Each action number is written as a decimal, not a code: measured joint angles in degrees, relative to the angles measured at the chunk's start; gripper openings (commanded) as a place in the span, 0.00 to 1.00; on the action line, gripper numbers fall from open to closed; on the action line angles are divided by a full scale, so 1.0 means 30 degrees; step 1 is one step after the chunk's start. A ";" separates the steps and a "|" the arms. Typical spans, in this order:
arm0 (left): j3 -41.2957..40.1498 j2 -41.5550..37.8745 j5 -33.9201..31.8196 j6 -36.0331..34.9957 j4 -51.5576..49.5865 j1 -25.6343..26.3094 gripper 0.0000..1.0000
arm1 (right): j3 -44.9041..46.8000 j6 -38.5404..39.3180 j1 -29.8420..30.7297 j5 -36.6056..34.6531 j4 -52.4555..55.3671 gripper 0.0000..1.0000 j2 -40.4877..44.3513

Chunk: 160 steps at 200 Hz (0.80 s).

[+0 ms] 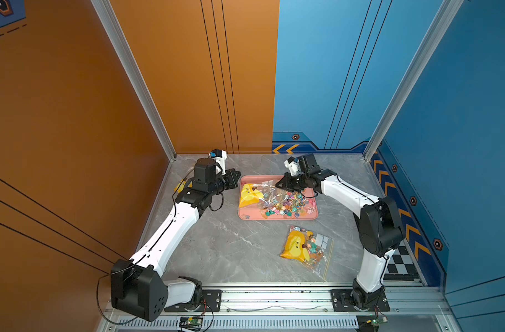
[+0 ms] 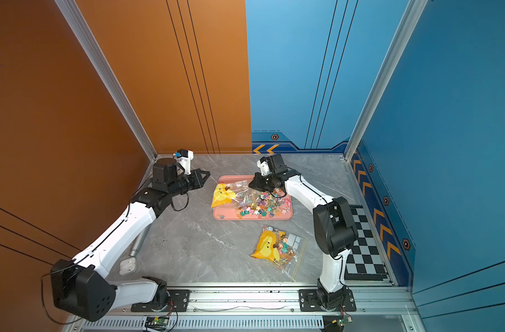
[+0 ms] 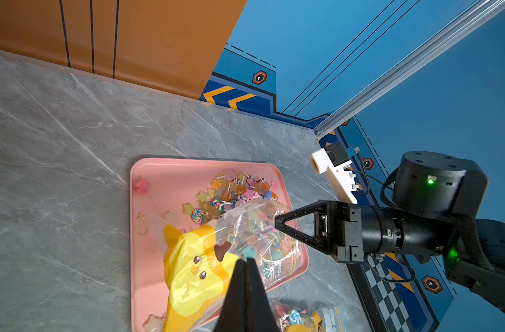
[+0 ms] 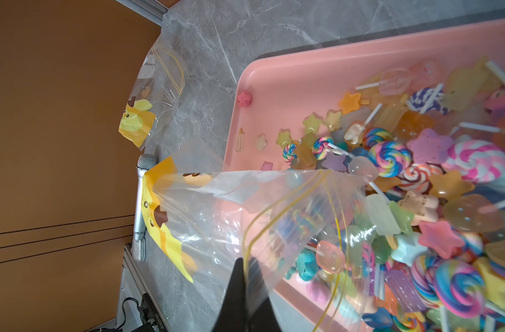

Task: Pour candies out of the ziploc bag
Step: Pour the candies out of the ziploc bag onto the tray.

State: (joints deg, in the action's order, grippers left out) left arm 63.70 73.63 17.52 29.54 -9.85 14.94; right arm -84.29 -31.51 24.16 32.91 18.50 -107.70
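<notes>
The left jaws are pressed together with nothing visibly between them, poised by the far left corner of the pink tray (image 1: pixel 242 212), close to the yellow duck-printed end of the ziploc bag (image 1: pixel 255 194) (whether they touch its film, I cannot tell). The bag lies across the tray; its clear zip end is held up and pinched in the right jaws, closed on the plastic beside the yellow zip line. The candies (image 1: pixel 288 205), stars, swirled lollipops on white sticks and ice-lolly shapes, lie heaped under and around the right jaws. Along the left wall lie a microphone (image 2: pixel 137 244) and a white case (image 2: pixel 127 266); rightwards, on the grey tabletop (image 1: pixel 217 253), a second bag (image 1: pixel 306 248) lies flat, apart from the tray. The tray holds the loose heap plus one pink star (image 3: pixel 141 185) alone in a corner; the second bag holds sweets too.
</notes>
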 measured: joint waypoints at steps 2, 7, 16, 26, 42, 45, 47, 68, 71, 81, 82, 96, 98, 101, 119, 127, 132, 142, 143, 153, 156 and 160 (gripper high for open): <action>-0.0022 -0.0015 0.0000 0.0000 0.0000 -0.0015 0.00 | 0.0000 0.0000 0.0007 -0.0007 0.0000 0.00 0.0000; -0.0124 -0.0073 0.0000 0.0000 0.0036 -0.0058 0.00 | 0.0000 0.0000 0.0029 -0.0029 0.0000 0.00 0.0000; -0.0313 -0.0153 0.0007 0.0007 0.0080 -0.0138 0.00 | 0.0000 0.0007 0.0051 -0.0058 0.0000 0.00 0.0000; -0.0561 -0.0168 0.0015 0.0015 0.0197 -0.0233 0.00 | 0.0000 0.0007 0.0058 -0.0058 0.0000 0.00 0.0000; -0.0976 -0.0168 0.0015 0.0080 0.0357 -0.0299 0.00 | 0.0000 0.0007 0.0058 -0.0058 0.0000 0.00 0.0000; -0.1049 -0.0168 0.0015 0.0095 0.0364 -0.0306 0.00 | 0.0007 0.0007 0.0058 -0.0058 0.0000 0.00 0.0000; -0.1093 -0.0168 0.0015 0.0095 0.0372 -0.0306 0.00 | 0.0007 0.0000 0.0058 -0.0058 0.0000 0.00 0.0000; -0.1792 -0.0226 0.0022 0.0182 0.0816 -0.0321 0.13 | 0.0015 0.0000 0.0058 -0.0051 0.0000 0.00 0.0000; -0.1953 -0.0233 0.0022 0.0204 0.0918 -0.0342 0.18 | 0.0015 0.0000 0.0058 -0.0051 0.0000 0.00 0.0000; -0.2455 -0.0255 0.0066 0.0495 0.1137 -0.0364 0.32 | 0.0015 0.0000 0.0058 -0.0051 0.0000 0.00 0.0000; -0.2492 -0.0255 0.0073 0.0488 0.1144 -0.0364 0.33 | 0.0015 0.0000 0.0058 -0.0051 0.0000 0.00 0.0000; -0.3461 -0.0226 0.0415 0.0845 0.1770 -0.0466 0.46 | 0.0015 0.0000 0.0058 -0.0051 0.0000 0.00 0.0000; -0.3563 -0.0211 0.0474 0.0845 0.1836 -0.0466 0.48 | 0.0015 0.0000 0.0066 -0.0051 0.0000 0.00 0.0000; -0.3781 -0.0182 0.0561 0.1129 0.1996 -0.0503 0.49 | 0.0015 0.0000 0.0073 -0.0051 0.0000 0.00 0.0000; -0.4692 0.0357 0.1158 0.1625 0.2820 -0.0605 0.54 | 0.0015 0.0000 0.0073 -0.0051 0.0000 0.00 0.0000; -0.4932 0.0714 0.1377 0.1851 0.3104 -0.0605 0.56 | 0.0015 0.0000 0.0073 -0.0051 0.0000 0.00 0.0000; -0.5013 0.0969 0.1501 0.1916 0.3242 -0.0605 0.56 | 0.0015 0.0000 0.0073 -0.0051 0.0000 0.00 0.0000; -0.5064 0.1443 0.1778 0.2142 0.3483 -0.0597 0.57 | 0.0015 0.0000 0.0087 -0.0051 0.0000 0.00 0.0000; -0.5064 0.1530 0.1807 0.2164 0.3519 -0.0597 0.57 | 0.0015 0.0000 0.0087 -0.0051 0.0000 0.00 0.0000; -0.5064 0.1989 0.2040 0.2295 0.3869 -0.0583 0.57 | 0.0015 0.0000 0.0095 -0.0051 0.0000 0.00 0.0000; -0.5064 0.2127 0.2113 0.2339 0.3985 -0.0583 0.57 | 0.0015 0.0000 0.0095 -0.0051 0.0000 0.00 0.0000; -0.5064 0.2280 0.2208 0.2404 0.4153 -0.0554 0.57 | 0.0015 0.0000 0.0095 -0.0051 0.0000 0.00 0.0000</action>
State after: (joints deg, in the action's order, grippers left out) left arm 48.51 80.47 24.14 36.75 2.61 13.28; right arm -84.25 -31.51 24.45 32.75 18.50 -107.70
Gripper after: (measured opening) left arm 0.571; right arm 0.047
